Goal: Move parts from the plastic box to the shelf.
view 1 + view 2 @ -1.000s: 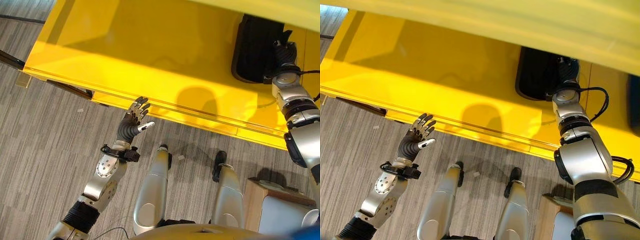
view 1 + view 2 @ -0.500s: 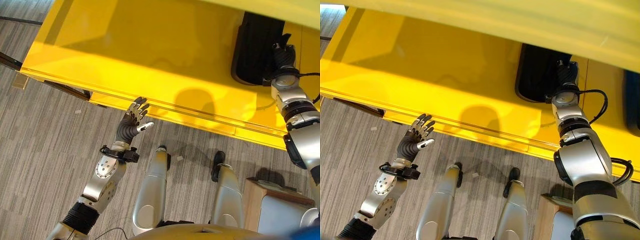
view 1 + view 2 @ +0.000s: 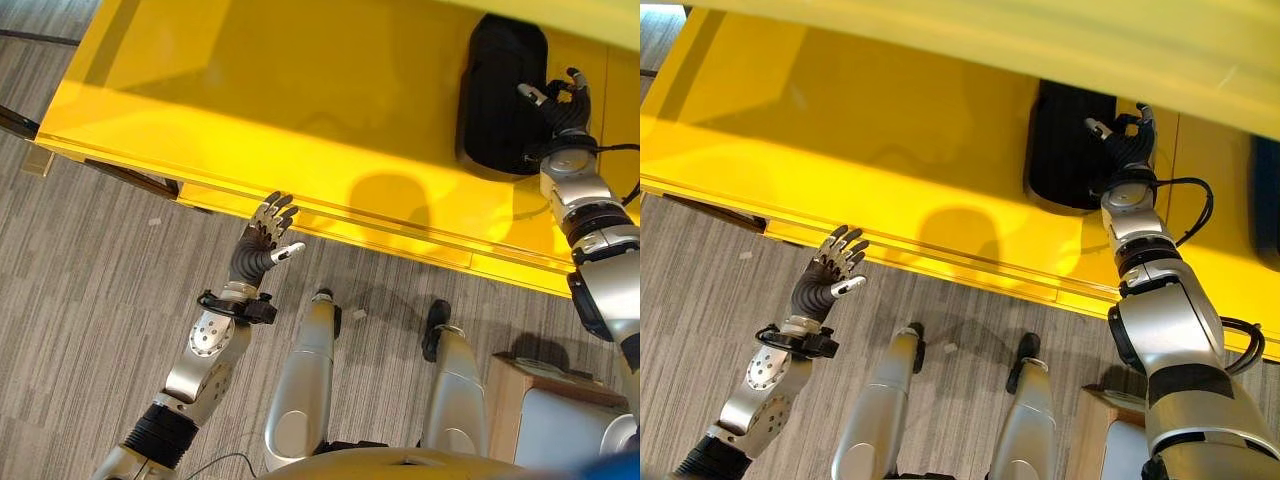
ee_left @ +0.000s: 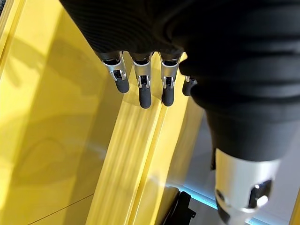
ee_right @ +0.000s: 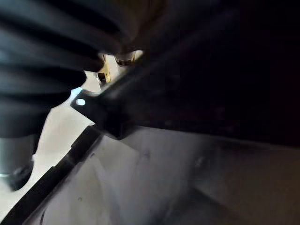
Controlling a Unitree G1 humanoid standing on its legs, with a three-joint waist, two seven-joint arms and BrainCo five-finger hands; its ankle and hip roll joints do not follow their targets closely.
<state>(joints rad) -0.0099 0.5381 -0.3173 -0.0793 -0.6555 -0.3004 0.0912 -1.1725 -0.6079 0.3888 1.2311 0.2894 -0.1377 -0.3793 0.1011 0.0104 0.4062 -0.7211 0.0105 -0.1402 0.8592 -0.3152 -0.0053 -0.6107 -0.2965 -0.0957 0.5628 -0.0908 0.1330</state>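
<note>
1. A black part is lying on the bright yellow shelf, towards the robot's right side. It is a dark, rounded oblong with a matte surface, longer front to back than side to side. Its finer details cannot be made out.

2. The right hand is reaching over the shelf and sitting at the right edge of the black part. Its fingers are spreading apart and relaxing, with the thumb pointing out over the part's top. The hand is holding nothing; whether the fingertips are touching the part cannot be told.

3. In the right wrist view, a dark surface is lying very close to the camera, and the fingers cannot be read clearly there.

4. The left hand is hovering just in front of the shelf's front edge, above the grey striped floor. Its fingers are standing straight and slightly fanned, thumb out to the side, holding and touching nothing.

5. In the left wrist view, the left hand's dark-tipped fingers are pointing along the yellow front lip of the shelf, apart from it.

6. A light wooden box-like object is standing on the floor at the robot's lower right, well apart from the shelf's part.
</note>
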